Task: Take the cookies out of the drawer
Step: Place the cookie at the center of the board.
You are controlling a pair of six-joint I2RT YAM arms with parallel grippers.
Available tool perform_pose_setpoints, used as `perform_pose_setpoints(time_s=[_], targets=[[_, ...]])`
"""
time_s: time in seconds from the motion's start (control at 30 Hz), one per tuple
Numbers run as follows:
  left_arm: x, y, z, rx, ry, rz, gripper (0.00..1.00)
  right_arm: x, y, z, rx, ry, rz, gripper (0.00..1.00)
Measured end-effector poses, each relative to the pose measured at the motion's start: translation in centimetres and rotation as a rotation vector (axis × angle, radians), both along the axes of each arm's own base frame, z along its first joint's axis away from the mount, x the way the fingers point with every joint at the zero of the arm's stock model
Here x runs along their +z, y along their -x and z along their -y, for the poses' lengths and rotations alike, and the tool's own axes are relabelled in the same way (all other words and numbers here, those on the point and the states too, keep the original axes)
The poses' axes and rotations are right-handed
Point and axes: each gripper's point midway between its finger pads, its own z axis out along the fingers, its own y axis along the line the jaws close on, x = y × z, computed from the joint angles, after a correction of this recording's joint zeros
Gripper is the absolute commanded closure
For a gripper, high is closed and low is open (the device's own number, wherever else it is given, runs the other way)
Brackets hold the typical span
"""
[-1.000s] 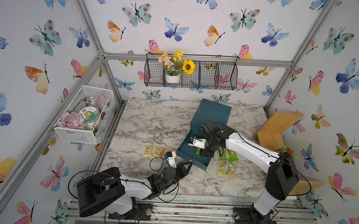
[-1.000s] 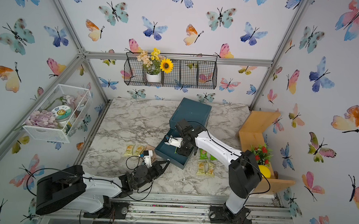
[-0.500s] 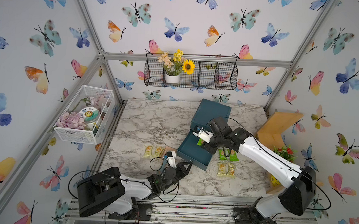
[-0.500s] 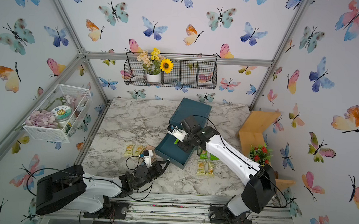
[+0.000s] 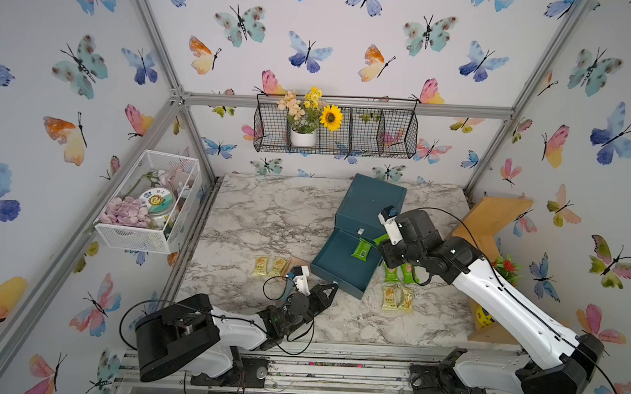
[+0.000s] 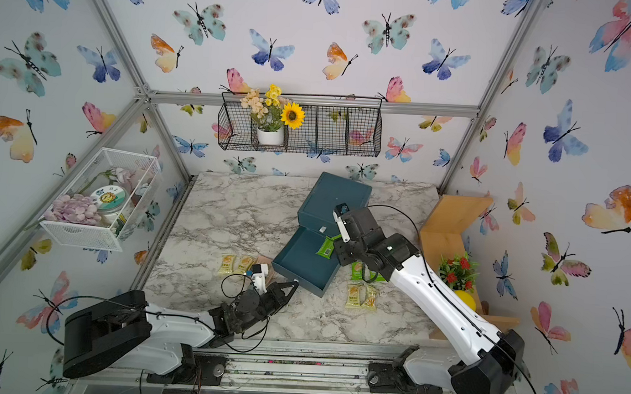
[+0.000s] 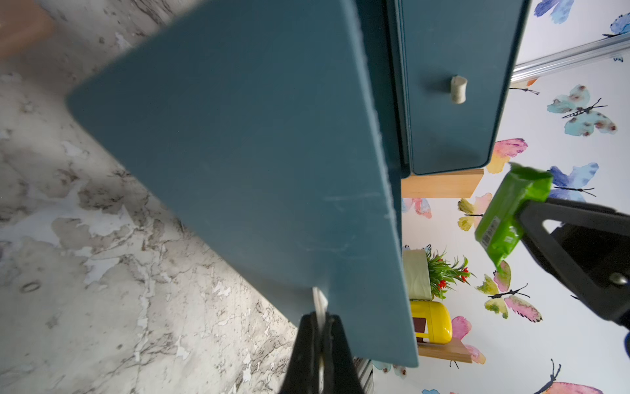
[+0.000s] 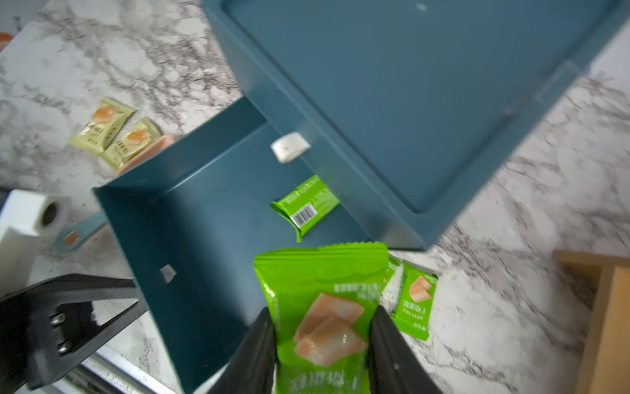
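Drawer (image 5: 334, 260) holds one green packet (image 5: 361, 249); yellow packets (image 5: 267, 266) and dustpan (image 8: 163, 143) lie beside

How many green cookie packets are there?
4 green packets: one in the right gripper, one in the open drawer, two on the table beside it. More may be hidden.

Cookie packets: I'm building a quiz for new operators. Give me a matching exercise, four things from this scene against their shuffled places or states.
Things
1. barcode-up green packet
2. green packet showing wafers
3. pale yellow pair
4. left gripper

Places or states
A. shut on the knob of the drawer
B. on the table, outside the drawer
C. lying inside the open drawer
D. pinched in the right gripper

Pairs: 1-C, 2-D, 3-B, 4-A
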Motion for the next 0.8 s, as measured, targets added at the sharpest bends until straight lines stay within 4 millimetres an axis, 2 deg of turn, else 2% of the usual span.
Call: perform_pose_setpoints(time_s=[0.17, 0.3, 0.4, 0.57, 0.8], targets=[[0.0, 0.0, 0.0, -0.001, 0.0, 0.001, 1.0, -2.8, -1.1, 6.1, -0.24, -0.014, -0.073, 0.78], [0.0, 0.0, 0.0, -0.001, 0.001, 0.002, 1.0, -6.3, -1.2, 9.5, -0.378, -0.008, -0.159, 0.78], [0.1, 0.0, 0.0, -0.001, 0.002, 0.002, 1.0, -9.0, -1.2, 10.4, -0.435, 0.001, -0.223, 0.78], [0.1, -0.1, 0.0, 0.0, 0.005, 0.004, 1.0, -12.7, -2.9, 11.5, -0.523, -0.014, -0.276, 0.78], [0.1, -0.1, 0.0, 0.001, 0.006, 0.004, 1.0, -15.3, -5.3, 13.2, -0.616, -0.027, -0.288, 0.78]])
